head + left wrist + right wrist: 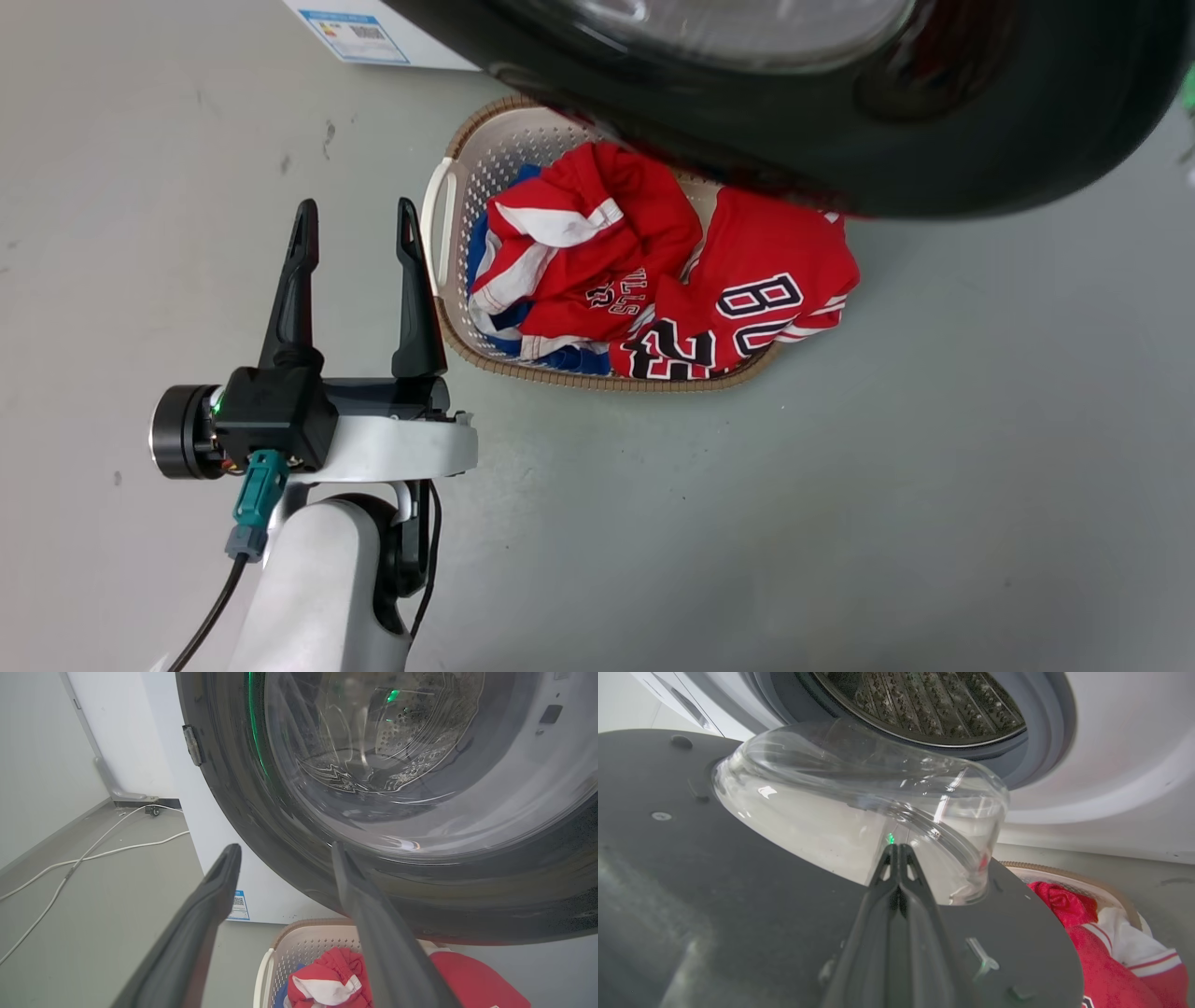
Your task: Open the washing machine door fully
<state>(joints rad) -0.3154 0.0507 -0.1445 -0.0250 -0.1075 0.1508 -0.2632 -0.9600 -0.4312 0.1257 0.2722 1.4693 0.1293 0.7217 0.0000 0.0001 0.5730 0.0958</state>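
Smooth grey floor point(840, 523), marked by a few dark scuffs point(329, 138), runs to a plain white wall point(37, 756). White cables point(93, 855) trail across the floor toward a dark skirting strip point(170, 803) at the wall's foot. Under soft, even light, a cream basket point(446, 313) of red jerseys point(597, 252) stands on the floor.

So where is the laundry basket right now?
Head view centre: the laundry basket sits on the grey floor just right of the open left gripper, its far end beneath the swung-out washing machine door.
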